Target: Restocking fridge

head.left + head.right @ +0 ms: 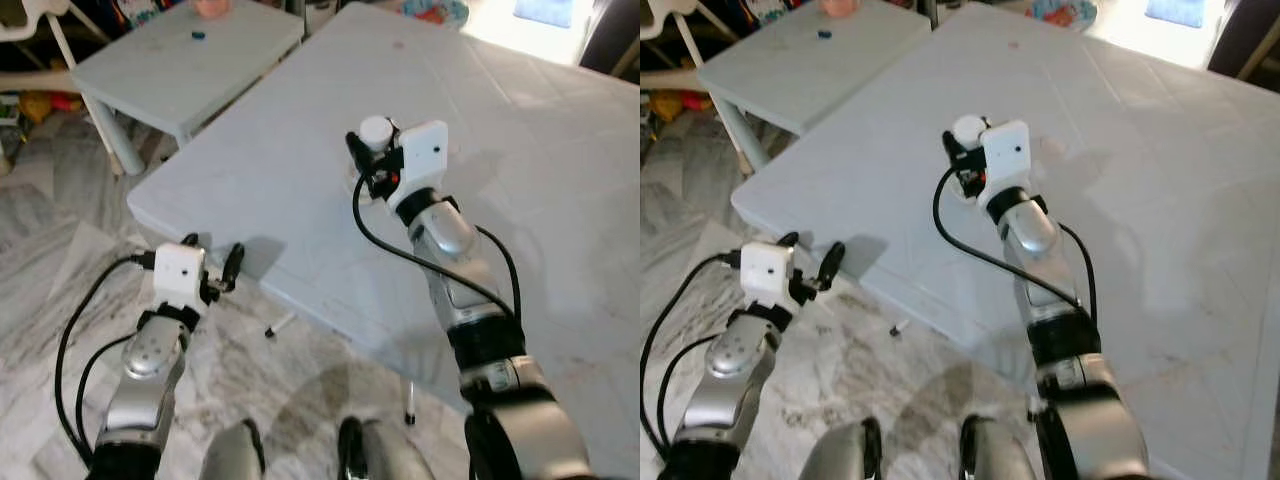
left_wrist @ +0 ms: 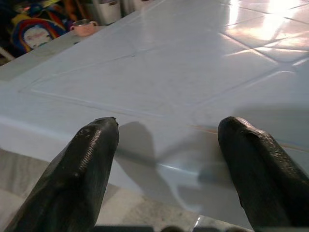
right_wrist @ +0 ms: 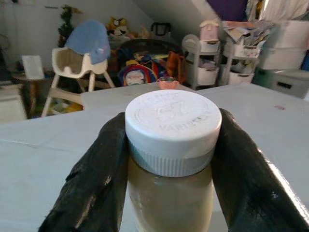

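A jar (image 3: 170,191) with a white ribbed lid (image 3: 173,130) and pale brownish contents is held upright above the large light-blue table (image 1: 300,130). My right gripper (image 1: 366,165) is shut on the jar just below the lid, one black finger on each side. In the head views the white lid (image 1: 967,128) shows to the left of the white wrist block. My left gripper (image 1: 214,262) is open and holds nothing, at the table's near corner, level with its edge. The left wrist view looks between its two fingers (image 2: 82,169) across the tabletop.
A smaller light-blue table (image 1: 180,60) stands beyond to the left, with a small dark-blue object (image 1: 198,36) and a pink cup (image 2: 84,27) on it. A high chair (image 3: 79,63), toys and shelves stand farther back. Marble floor (image 1: 40,270) lies below; my own feet show at the bottom.
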Controlling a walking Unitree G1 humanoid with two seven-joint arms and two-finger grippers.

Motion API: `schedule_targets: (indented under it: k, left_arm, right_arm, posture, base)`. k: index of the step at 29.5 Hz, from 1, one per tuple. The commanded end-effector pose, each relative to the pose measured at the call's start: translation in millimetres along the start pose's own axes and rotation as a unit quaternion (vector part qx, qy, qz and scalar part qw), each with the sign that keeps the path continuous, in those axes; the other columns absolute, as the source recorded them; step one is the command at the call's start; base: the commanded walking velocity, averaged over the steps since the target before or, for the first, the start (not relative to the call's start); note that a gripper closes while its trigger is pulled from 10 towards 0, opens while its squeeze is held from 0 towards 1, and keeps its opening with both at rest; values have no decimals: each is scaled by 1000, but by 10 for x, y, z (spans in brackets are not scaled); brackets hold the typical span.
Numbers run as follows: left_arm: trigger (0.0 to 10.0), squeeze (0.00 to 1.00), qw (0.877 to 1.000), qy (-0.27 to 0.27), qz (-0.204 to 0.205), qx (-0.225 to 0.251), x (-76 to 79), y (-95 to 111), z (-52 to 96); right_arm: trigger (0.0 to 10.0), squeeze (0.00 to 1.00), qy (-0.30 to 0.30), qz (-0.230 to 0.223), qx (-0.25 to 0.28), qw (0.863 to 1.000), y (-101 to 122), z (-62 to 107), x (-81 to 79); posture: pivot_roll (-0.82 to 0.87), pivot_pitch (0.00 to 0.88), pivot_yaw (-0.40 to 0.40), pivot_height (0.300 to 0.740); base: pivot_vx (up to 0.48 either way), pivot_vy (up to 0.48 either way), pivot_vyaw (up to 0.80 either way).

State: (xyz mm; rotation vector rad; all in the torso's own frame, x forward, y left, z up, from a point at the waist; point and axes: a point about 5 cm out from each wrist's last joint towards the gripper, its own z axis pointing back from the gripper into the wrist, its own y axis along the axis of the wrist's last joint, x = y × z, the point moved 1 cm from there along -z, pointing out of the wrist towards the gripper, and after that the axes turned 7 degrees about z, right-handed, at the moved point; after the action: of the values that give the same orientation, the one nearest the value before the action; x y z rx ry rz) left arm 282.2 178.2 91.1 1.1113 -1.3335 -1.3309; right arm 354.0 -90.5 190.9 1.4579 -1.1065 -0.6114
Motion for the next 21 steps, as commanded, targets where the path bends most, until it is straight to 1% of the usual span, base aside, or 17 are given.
schedule_targets:
  k: [1,2,4,5,6,7,8,9,11,13,15,16,17,19,21]
  left_arm:
    - [10000,0,999,40,8,-29,-161,-125,70]
    - [10000,0,999,44,9,-30,-170,-142,72]
    - [10000,0,998,48,9,-27,-168,-160,66]
    - [10000,0,998,49,9,-26,-168,-176,65]
    - [10000,0,998,53,12,-25,-169,-183,61]
    - [10000,0,998,53,12,-25,-169,-183,61]
    - [10000,0,998,58,17,-24,-169,-193,48]
    - [10000,0,998,59,19,-24,-160,-199,33]
    - [10000,0,998,54,19,-21,-127,-182,1]
    - [10000,0,998,52,19,-19,-115,-173,-13]
    - [10000,0,999,36,15,-7,-60,-125,-64]
    - [10000,0,999,36,15,-7,-60,-125,-64]
    - [10000,0,1000,25,13,-2,-16,-109,-90]
    - [10000,0,1000,23,12,3,8,-96,-113]
    - [10000,0,999,20,31,17,42,-61,-133]
  right_arm:
    - [10000,0,22,-14,-4,1000,-8,30,-82]
    - [10000,0,18,-19,-5,1000,-33,75,-90]
    - [10000,0,1,-53,-16,998,-108,140,-104]
    - [10000,0,-20,-74,-22,997,-156,184,-100]
    - [10000,0,-34,-80,-25,996,-182,201,-97]
    - [10000,0,-34,-80,-25,996,-182,201,-97]
    - [10000,0,-61,-93,-34,993,-227,237,-82]
    - [10000,0,-84,-96,-42,991,-270,264,-64]
    - [10000,0,-98,-71,-50,991,-311,298,-55]
    - [10000,0,-102,-64,-53,991,-325,309,-52]
    - [10000,0,-128,-69,-92,985,-458,366,-67]
    - [10000,0,-128,-69,-92,985,-458,366,-67]
    - [10000,0,-136,-40,-117,983,-514,405,-101]
    - [10000,0,-69,-52,-95,992,-460,409,-215]
    - [10000,0,-55,-73,-76,993,-408,412,-227]
  posture:
    - [100,156,23,740]
    - [95,144,21,740]
    - [81,119,6,740]
    - [77,112,-1,740]
    - [74,107,-6,740]
    - [74,107,-6,740]
    - [76,100,-16,740]
    - [82,94,-21,740]
    - [91,90,-29,740]
    - [91,89,-28,740]
    - [87,82,-27,740]
    - [87,82,-27,740]
    - [83,84,-29,740]
    - [80,81,-32,740]
    - [75,80,-36,740]
  base:
    - [0,0,0]
    - [0,0,0]
    - [0,0,0]
    - [0,0,0]
    - [0,0,0]
    - [0,0,0]
    - [0,0,0]
    - [0,0,0]
    - [0,0,0]
    - [0,0,0]
    - [0,0,0]
    - [0,0,0]
    - [0,0,0]
    - [0,0,0]
    - [0,0,0]
